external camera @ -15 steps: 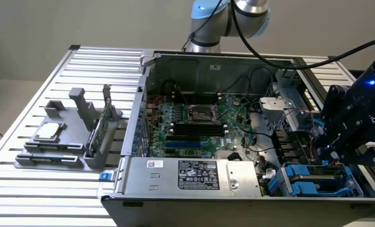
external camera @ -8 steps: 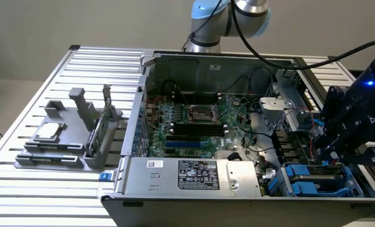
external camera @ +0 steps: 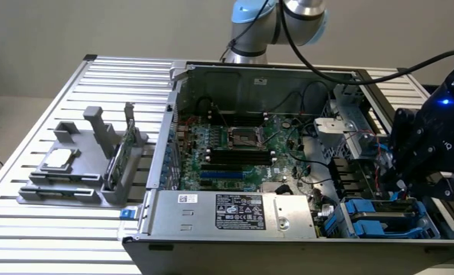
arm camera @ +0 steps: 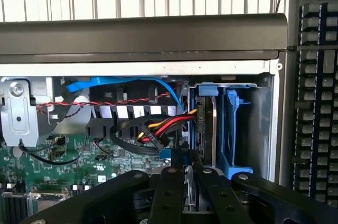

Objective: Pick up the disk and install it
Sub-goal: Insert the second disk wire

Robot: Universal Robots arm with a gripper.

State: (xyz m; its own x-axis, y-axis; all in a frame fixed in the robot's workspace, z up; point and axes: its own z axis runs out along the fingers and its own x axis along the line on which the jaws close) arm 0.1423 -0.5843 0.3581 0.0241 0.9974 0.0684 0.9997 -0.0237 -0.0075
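The disk (arm camera: 205, 129) stands on edge in the drive bay at the corner of the open computer case, silver-grey between blue carrier rails; in the exterior view the disk (external camera: 379, 220) lies low at the right. My gripper (arm camera: 188, 165) hangs directly over the disk's near end, its black fingers (arm camera: 177, 192) drawn almost together. Whether they pinch the rail I cannot tell. In the exterior view my gripper (external camera: 405, 182) reaches down into that bay from the right.
A second blue carrier (arm camera: 235, 129) sits beside the disk. Red, yellow and black cables (arm camera: 158, 129) cross just beside the bay. The motherboard (external camera: 235, 149) and power supply (external camera: 235, 212) fill the case. A grey holder (external camera: 82, 166) with a small silver drive stands at the exterior view's left.
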